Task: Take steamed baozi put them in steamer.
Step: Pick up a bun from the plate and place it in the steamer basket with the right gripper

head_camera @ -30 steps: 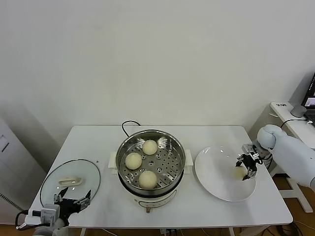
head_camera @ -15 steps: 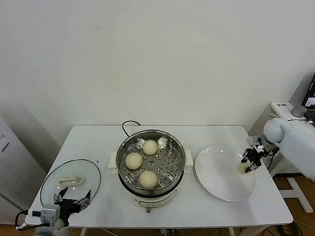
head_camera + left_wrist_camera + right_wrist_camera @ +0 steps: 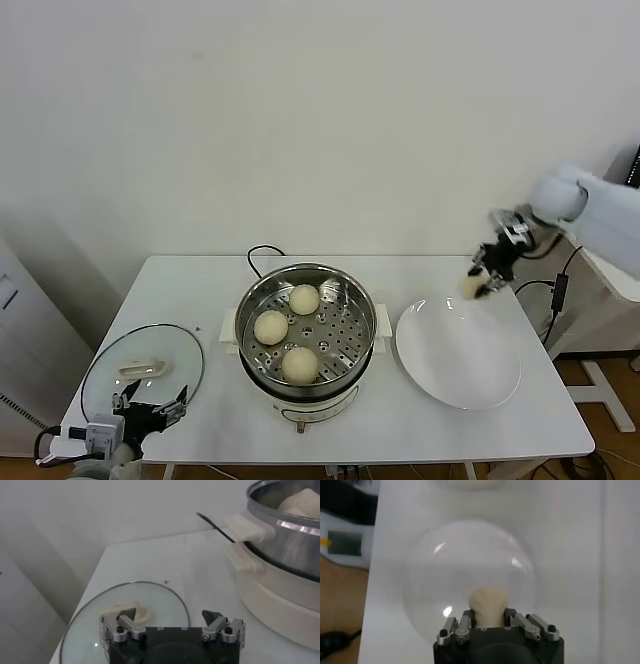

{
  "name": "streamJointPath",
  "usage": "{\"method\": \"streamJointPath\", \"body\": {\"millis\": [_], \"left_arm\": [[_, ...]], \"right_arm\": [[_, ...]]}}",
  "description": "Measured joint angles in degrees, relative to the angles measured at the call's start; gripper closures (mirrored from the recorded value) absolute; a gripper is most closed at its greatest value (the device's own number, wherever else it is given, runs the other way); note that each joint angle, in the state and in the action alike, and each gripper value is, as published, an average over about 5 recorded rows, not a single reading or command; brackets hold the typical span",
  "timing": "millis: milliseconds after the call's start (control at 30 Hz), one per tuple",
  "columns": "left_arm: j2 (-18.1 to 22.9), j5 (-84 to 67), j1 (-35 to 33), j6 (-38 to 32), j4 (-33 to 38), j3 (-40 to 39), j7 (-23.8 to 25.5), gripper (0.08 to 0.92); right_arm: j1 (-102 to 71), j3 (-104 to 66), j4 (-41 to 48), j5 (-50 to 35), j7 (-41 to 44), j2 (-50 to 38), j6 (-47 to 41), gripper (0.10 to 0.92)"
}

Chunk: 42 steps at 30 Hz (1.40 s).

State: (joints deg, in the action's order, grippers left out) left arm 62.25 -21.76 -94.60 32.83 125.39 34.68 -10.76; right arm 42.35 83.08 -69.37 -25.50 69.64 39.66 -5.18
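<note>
Right end effector (image 3: 484, 276) of mine clamped on a steamed baozi (image 3: 470, 287), raised above the white plate's (image 3: 455, 375) far edge, three baozi in the steamer (image 3: 305, 330), left end effector (image 3: 148, 408) spread open at the tabletop's (image 3: 200, 290) near-left corner over the glass lid (image 3: 105, 370)

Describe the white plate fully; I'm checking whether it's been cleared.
The white plate is round, shallow and glossy, ceramic-looking, lying flat on the table to the right of the steamer, apart from it. Nothing lies on it. The right gripper, shut on a baozi, hangs above its far edge without touching.
</note>
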Motion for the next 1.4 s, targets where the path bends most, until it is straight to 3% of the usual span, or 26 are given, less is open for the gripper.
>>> {"method": "streamJointPath", "body": {"millis": [333,633,1400], "left_arm": [[-0.3,0.0,0.0,-0.2,-0.1,-0.2,0.0,0.177],[0.1,0.1,-0.2,-0.3,0.1,-0.2,0.0,0.177],[1.1,0.5,-0.4,-0.4,-0.3,0.6,0.0,0.177]], "right_arm": [[10.9,8.5,-8.0,-15.2,-5.0,7.5,-8.4,0.652],[13.2,10.9,-13.9,-23.6,-12.2,14.2,-15.2,0.652],[4.1,11.2,-16.8,-26.3,-28.4,23.4,-25.0,0.652]]}}
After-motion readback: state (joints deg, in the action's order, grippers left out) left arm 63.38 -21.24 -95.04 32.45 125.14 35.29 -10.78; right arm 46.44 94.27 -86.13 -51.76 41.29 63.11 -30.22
